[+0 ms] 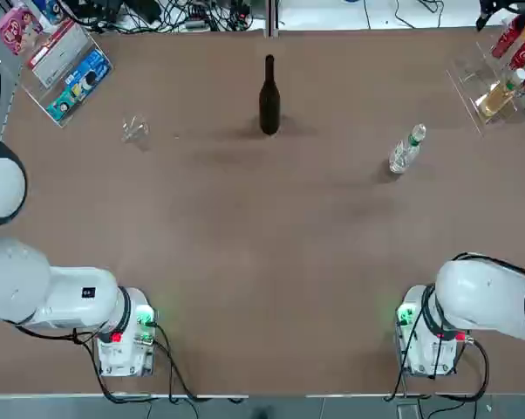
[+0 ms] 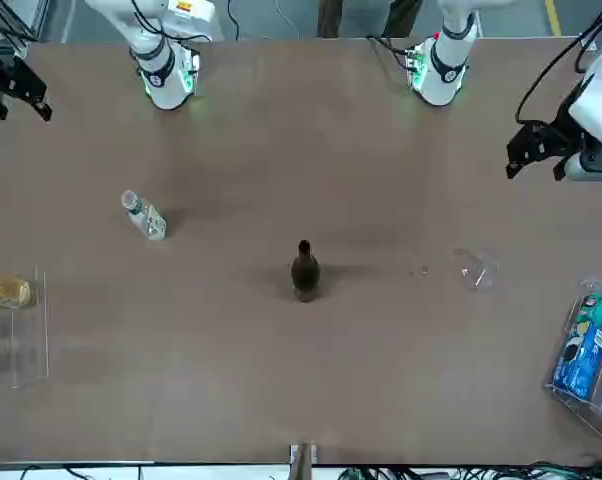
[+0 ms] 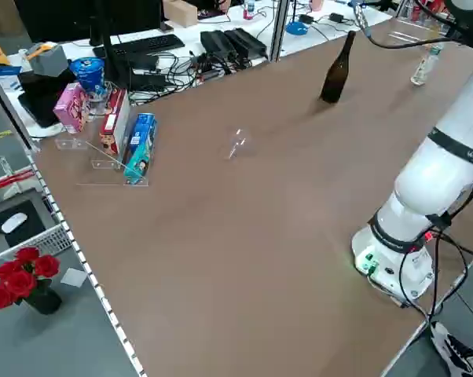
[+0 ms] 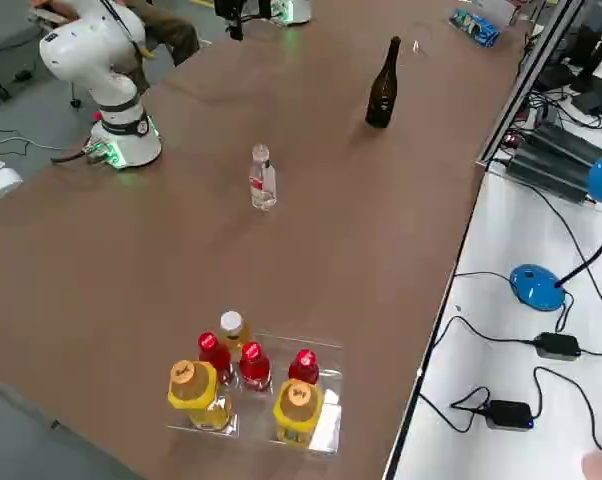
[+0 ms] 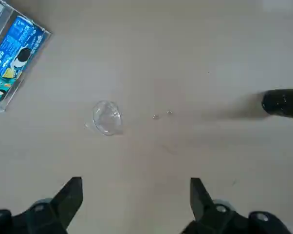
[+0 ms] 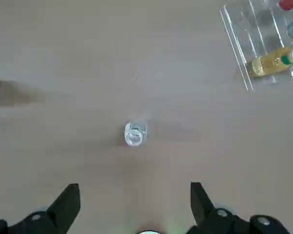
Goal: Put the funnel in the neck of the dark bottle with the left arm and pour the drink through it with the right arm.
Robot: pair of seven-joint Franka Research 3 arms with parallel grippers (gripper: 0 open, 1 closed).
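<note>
At the far left of the tabletop (image 1: 201,262), a clear rack of snack boxes (image 1: 75,78) stands near enough to crowd a wide swing. Next comes the funnel (image 5: 107,118), lying on its side; it looks light and thin-walled, liable to skid, so a gentle pinch low on the cone should serve. The left gripper (image 5: 137,202) is over that side, fingers apart and holding nothing. Small clear drops or bits lie between funnel and dark bottle (image 1: 269,98), which stands upright mid-table; tall and slim, it could tip if the stem knocks its neck. Farther right the drink (image 4: 263,178) stands open; expect weight and some squeeze, so grasp mid-body. The right gripper (image 6: 135,207) waits on its side, fingers apart, empty. Rightmost, a clear rack of bottles (image 4: 326,425) limits elbow room.
</note>
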